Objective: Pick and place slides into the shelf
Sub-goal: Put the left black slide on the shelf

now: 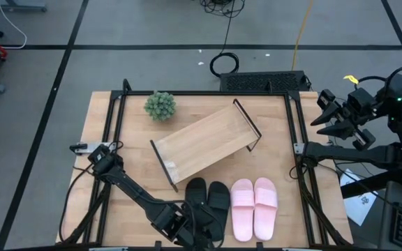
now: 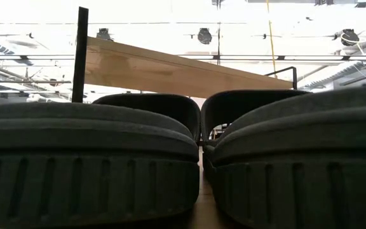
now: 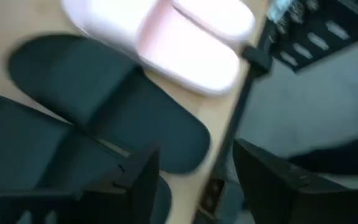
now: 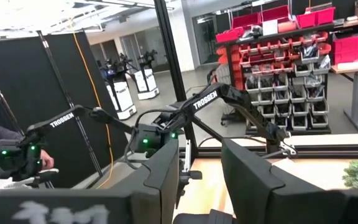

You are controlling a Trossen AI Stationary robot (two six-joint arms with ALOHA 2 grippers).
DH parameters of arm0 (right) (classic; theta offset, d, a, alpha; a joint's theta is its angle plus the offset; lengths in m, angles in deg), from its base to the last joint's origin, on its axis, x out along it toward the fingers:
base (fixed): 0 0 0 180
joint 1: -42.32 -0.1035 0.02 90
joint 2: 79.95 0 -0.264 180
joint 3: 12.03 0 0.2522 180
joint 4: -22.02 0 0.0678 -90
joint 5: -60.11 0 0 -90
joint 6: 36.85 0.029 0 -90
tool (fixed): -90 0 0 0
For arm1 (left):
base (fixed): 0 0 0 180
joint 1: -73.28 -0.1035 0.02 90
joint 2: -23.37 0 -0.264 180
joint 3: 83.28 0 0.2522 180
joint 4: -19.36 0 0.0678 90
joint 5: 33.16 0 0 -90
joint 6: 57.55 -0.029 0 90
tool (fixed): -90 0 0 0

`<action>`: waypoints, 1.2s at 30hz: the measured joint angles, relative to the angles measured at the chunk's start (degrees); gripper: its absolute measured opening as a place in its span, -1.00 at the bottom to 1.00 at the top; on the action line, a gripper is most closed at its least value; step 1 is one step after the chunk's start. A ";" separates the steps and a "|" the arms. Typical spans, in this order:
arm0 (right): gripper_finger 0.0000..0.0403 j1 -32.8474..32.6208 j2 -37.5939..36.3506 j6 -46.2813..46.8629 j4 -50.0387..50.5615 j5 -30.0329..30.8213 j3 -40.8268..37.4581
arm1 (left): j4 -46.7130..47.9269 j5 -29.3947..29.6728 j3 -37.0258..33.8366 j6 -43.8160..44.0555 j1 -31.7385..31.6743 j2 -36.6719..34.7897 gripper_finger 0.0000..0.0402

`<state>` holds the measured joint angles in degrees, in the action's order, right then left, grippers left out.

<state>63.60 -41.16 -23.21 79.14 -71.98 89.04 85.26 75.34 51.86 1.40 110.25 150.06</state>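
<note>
Two black slides lie side by side near the table's near edge, soles down, with two pink slides just to their right. The low view looks at the black slides' heels from close up. The shelf, a light-wood board with black wire end frames, stands diagonally at mid-table. My left gripper is open and hovers over the heel ends of the black slides. It touches nothing that I can see. My right gripper is open, raised beyond the table's right edge.
A small green plant stands at the far left of the table, behind the shelf's left end. Black frame rails run along the table's left and right sides. A black rail shows past the pink slides.
</note>
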 joint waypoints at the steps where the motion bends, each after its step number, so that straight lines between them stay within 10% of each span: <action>1: -0.45 0.00 0.00 0.02 0.00 0.00 0.00 | 0.11 -1.39 0.00 -0.03 0.04 0.00 -0.02; 15: -0.45 0.00 0.00 0.56 0.02 0.00 0.00 | -0.41 2.80 0.00 1.48 0.29 0.07 -0.02; 26: -0.45 0.00 0.00 0.63 0.10 0.02 0.00 | -2.43 3.25 0.00 0.54 0.77 0.07 0.50; 32: -0.45 0.00 0.00 0.63 0.41 0.02 0.00 | 0.78 20.24 0.00 -2.62 3.85 0.07 0.64; 36: -0.45 0.01 0.00 0.64 1.75 0.24 0.00 | -0.66 20.22 0.01 -4.05 3.82 0.07 0.65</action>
<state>63.61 -41.16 -22.58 80.88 -71.74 89.04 84.59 95.56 51.87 -2.66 114.08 150.13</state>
